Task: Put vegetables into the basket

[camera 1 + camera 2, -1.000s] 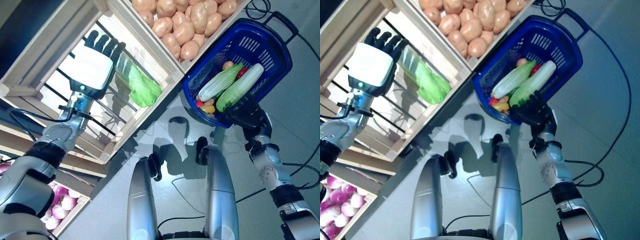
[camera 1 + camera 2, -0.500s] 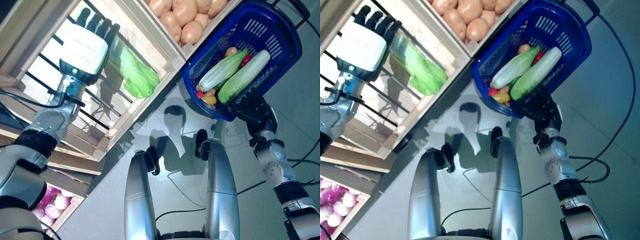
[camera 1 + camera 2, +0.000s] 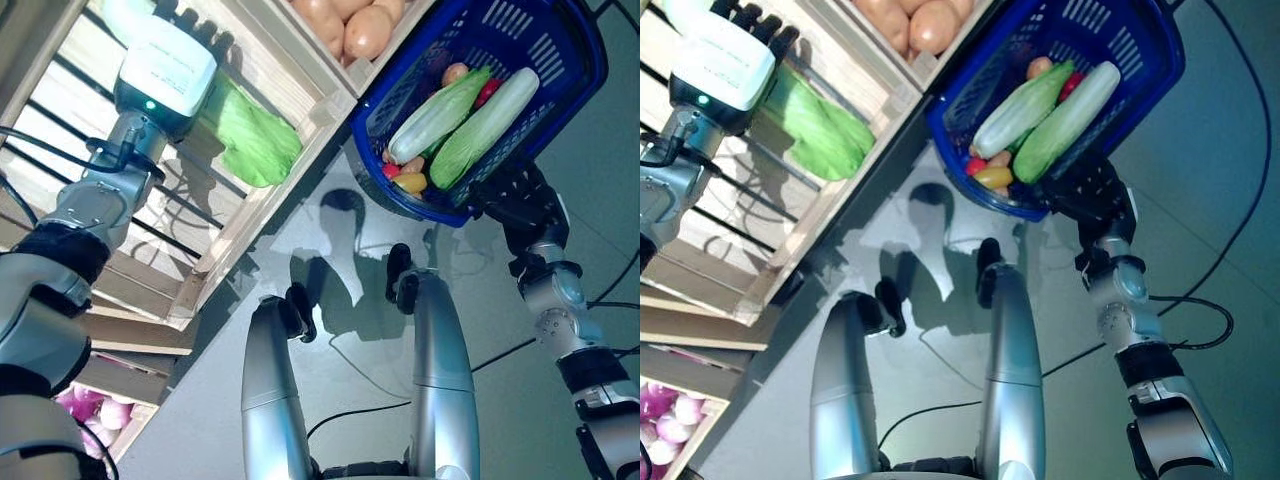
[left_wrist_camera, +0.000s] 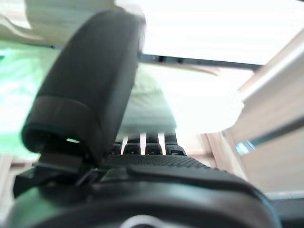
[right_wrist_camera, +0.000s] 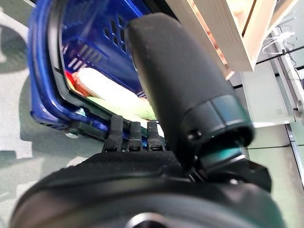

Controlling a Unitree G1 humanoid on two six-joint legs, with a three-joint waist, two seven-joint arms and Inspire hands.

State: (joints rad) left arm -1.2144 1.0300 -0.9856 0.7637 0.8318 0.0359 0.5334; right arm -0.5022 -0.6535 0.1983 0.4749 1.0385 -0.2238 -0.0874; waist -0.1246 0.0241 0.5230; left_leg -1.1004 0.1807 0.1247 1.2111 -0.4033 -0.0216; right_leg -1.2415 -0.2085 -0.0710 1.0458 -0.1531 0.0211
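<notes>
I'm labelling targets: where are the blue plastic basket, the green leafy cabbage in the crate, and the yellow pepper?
blue plastic basket (image 3: pixel 578 98): left eye view, side wall.
green leafy cabbage (image 3: pixel 255 148): left eye view, leaf middle.
yellow pepper (image 3: pixel 410 183): left eye view, body.

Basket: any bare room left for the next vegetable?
Free patch: the far end of the blue basket, past the two long cabbages. Crowded: the near end by the right hand, packed with small vegetables.

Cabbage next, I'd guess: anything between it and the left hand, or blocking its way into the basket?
Nothing visible separates the left hand from the cabbage. Between the cabbage and the basket stands the crate's wooden wall, so it must be lifted over.
</notes>
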